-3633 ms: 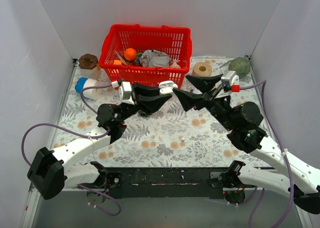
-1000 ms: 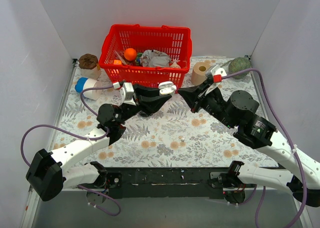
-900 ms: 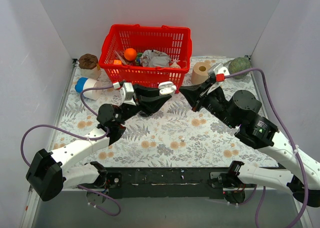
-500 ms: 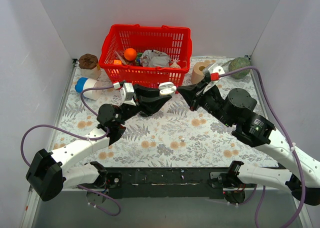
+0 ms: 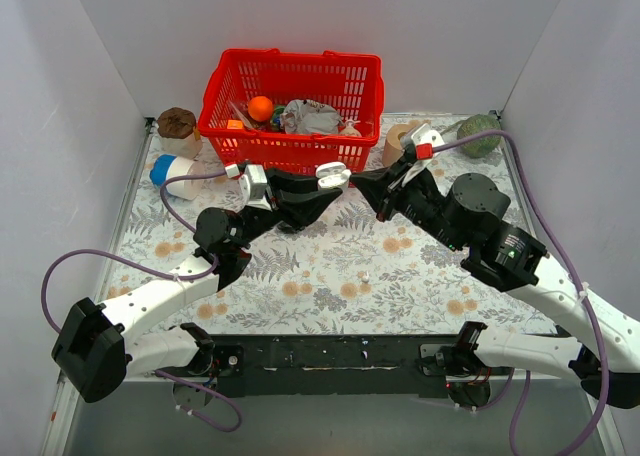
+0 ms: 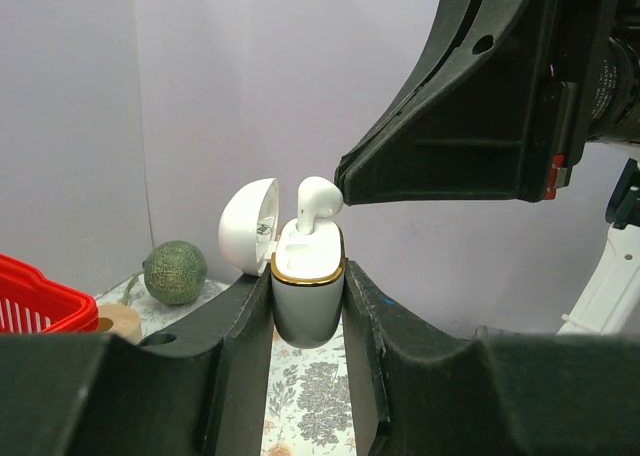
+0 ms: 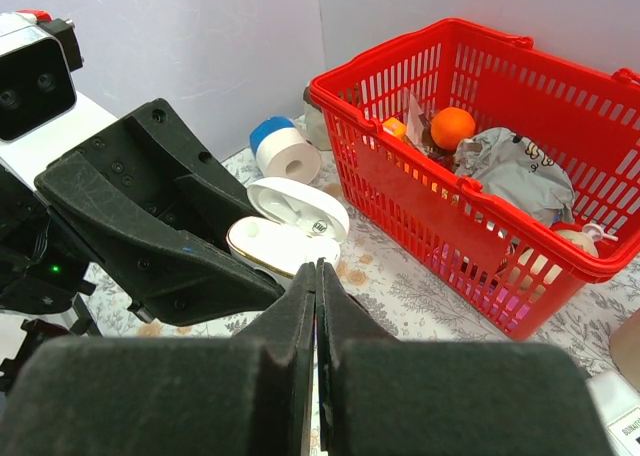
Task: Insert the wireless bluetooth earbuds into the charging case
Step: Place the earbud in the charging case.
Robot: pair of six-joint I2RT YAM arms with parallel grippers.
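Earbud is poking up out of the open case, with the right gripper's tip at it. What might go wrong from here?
1. The earbud stands proud of the case, and the shut right gripper meets its head from the side. An off-line push may tip it out instead of seating it.
2. The left gripper clamps only the case's smooth sides, in the air. Pressing down may slide or twist it.
3. The open lid sits just behind the earbud; an overshoot might hit it.

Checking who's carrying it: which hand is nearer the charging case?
Left. The left hand clamps the charging case; the right hand, shut, is at the earbud standing in it.
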